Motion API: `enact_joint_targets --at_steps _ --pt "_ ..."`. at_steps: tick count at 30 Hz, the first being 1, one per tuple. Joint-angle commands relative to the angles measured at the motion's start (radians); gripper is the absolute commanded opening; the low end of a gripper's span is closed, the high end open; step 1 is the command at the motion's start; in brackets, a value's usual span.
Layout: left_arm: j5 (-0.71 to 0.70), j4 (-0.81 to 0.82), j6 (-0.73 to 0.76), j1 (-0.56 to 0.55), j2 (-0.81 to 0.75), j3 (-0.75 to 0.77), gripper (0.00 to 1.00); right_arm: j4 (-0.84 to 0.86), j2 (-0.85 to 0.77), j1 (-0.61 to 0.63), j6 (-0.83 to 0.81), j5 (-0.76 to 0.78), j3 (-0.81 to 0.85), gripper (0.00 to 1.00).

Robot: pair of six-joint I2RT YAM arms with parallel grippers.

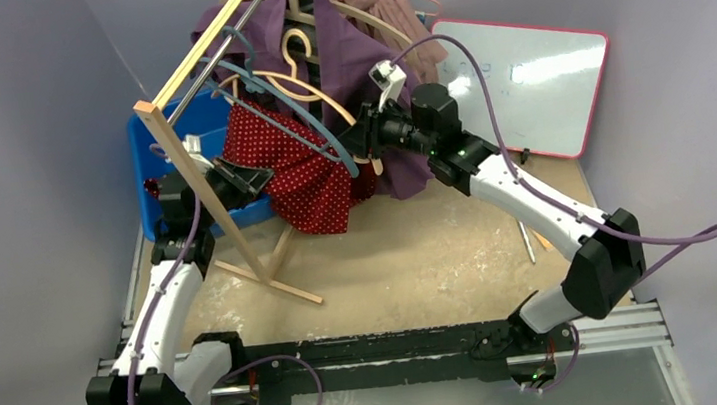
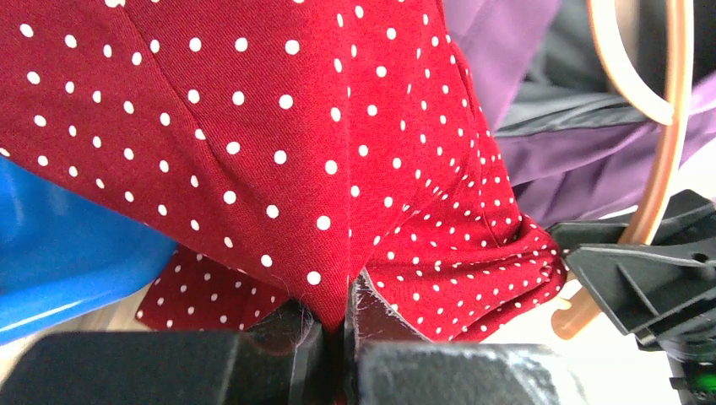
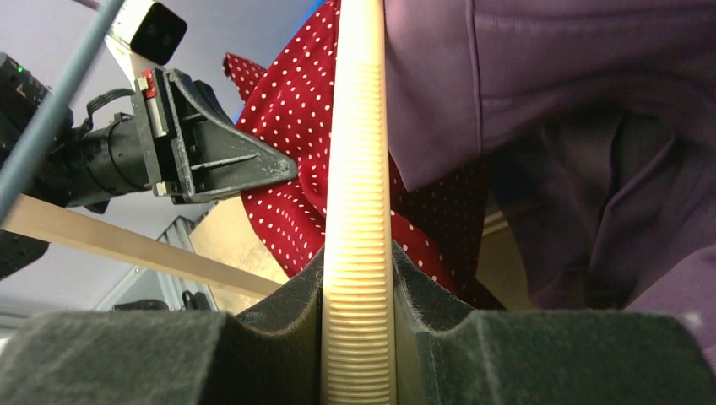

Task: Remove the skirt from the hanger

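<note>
Pinched and braced
The skirt (image 2: 253, 152) was clamped by the left gripper (image 2: 346, 304) for pulling free; the hanger (image 3: 358, 169) was gripped steady by the right gripper (image 3: 358, 337).

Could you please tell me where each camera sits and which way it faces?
Top external: above and behind, looking down on table, rack, left arm, right arm.
Left wrist: on the left arm, facing the skirt its left gripper pinches.
Right wrist: on the right arm, facing along the hanger its right gripper clamps.
Shared: all show the skirt.
</note>
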Motion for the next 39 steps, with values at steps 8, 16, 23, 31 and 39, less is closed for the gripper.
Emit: enact_joint_targets --at_steps 8,16,23,31,39 --pt "-0.082 -0.139 0.102 0.001 0.023 0.026 0.0 0.364 0.072 0.001 0.125 -0.17 -0.054 0.09" --pt "-0.084 -0.157 0.112 0.001 0.017 -0.005 0.0 0.369 0.148 0.025 0.137 -0.18 -0.008 0.19" --pt "-0.081 -0.162 0.122 0.001 0.021 -0.01 0.0 0.359 0.195 0.041 0.137 -0.195 0.027 0.36" --pt "-0.081 -0.17 0.132 0.001 0.015 -0.016 0.0 0.347 0.23 0.054 0.126 -0.193 0.05 0.3" --pt "-0.077 -0.171 0.129 0.001 0.015 -0.006 0.0 0.218 0.272 0.08 0.007 -0.145 0.095 0.52"
